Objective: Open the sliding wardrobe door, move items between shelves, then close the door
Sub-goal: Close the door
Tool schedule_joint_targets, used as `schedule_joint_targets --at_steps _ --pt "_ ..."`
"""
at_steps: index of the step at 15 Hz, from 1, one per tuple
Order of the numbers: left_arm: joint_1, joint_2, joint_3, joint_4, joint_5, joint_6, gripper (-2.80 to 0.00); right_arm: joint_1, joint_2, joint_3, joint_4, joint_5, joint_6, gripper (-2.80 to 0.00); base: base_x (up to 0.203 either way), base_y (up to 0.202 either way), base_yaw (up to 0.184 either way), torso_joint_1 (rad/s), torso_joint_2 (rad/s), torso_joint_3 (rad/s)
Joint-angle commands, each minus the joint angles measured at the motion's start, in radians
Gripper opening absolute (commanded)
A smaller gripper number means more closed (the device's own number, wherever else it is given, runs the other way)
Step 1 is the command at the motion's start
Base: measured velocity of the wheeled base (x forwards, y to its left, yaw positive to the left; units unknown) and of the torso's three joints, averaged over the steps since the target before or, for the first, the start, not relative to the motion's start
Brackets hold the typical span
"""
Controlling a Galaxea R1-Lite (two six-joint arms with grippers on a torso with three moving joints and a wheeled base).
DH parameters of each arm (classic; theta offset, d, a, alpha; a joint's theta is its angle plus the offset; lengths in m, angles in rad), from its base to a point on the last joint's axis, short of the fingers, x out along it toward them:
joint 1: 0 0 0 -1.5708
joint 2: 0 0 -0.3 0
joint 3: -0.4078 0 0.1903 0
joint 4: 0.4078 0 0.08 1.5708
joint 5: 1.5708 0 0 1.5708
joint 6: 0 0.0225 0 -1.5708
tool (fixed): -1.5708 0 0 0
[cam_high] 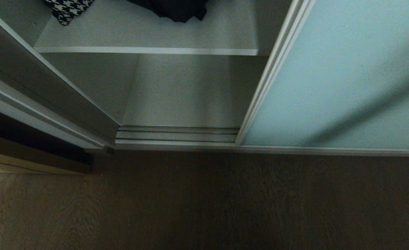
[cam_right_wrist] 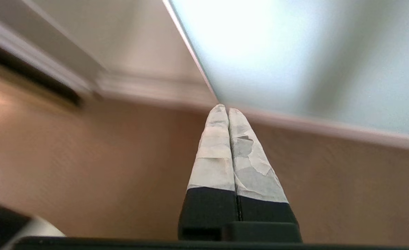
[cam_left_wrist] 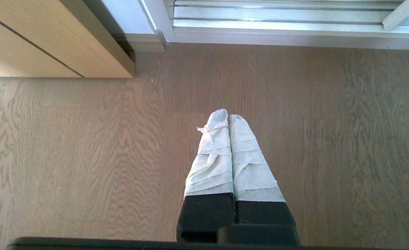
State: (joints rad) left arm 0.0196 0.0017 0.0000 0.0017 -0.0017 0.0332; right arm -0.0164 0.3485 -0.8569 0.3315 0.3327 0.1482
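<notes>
The right gripper point(cam_right_wrist: 228, 110) has its taped fingers pressed together on nothing and points low toward the bottom corner of the sliding wardrobe door point(cam_high: 336, 76), where the silver frame meets the floor point(cam_high: 204, 201). Aimed this low, with no gap between the fingers, the tips could, I judge, jab the frosted glass or skid along the bottom track point(cam_high: 176, 134) rather than catch the door's edge. The left gripper point(cam_left_wrist: 228, 117) hangs parked over the floor, fingers likewise together and empty. In the head view neither arm shows; the door fills the 3 o'clock side, slid clear of the opening. A black garment point(cam_high: 176, 9) lies on the upper shelf point(cam_high: 145, 50) at 12 o'clock, a houndstooth cloth point(cam_high: 67, 9) at 11, and the lower shelf point(cam_high: 187, 93) sits below.
</notes>
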Motion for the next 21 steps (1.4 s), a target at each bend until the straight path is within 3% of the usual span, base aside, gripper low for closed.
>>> schedule_joint_targets --at_steps 1,4,6,7,9,14,21 --pt "0.000 0.001 0.000 0.000 0.000 -0.001 -2.80 0.029 0.132 -0.100 0.005 0.012 0.084 -2.80 0.000 0.000 0.000 0.000 0.00 0.000" --pt "0.000 0.001 0.000 0.000 0.000 0.001 -2.80 0.102 0.242 -0.163 0.001 0.013 0.126 -2.80 0.000 0.000 0.000 0.000 0.00 0.000" --pt "0.000 0.001 0.000 0.000 0.000 0.001 -2.80 0.101 0.311 -0.270 -0.007 -0.024 0.266 -2.80 0.000 0.000 0.000 0.000 0.00 0.000" --pt "0.000 0.001 0.000 0.000 0.000 0.001 -2.80 0.130 0.331 -0.292 -0.010 -0.029 0.278 -2.80 0.000 0.000 0.000 0.000 0.00 0.000" --pt "0.000 0.001 0.000 0.000 0.000 0.000 -2.80 0.215 0.396 -0.345 -0.021 -0.033 0.277 -2.80 0.000 0.000 0.000 0.000 0.00 0.000" --pt "0.000 0.001 0.000 0.000 0.000 0.001 -2.80 0.310 0.644 -0.590 -0.036 -0.031 0.309 -2.80 0.000 0.000 0.000 0.000 0.00 0.000" --pt "0.000 0.001 0.000 0.000 0.000 0.001 -2.80 0.423 0.763 -0.674 -0.146 0.020 0.300 -2.80 0.000 0.000 0.000 0.000 0.00 0.000"
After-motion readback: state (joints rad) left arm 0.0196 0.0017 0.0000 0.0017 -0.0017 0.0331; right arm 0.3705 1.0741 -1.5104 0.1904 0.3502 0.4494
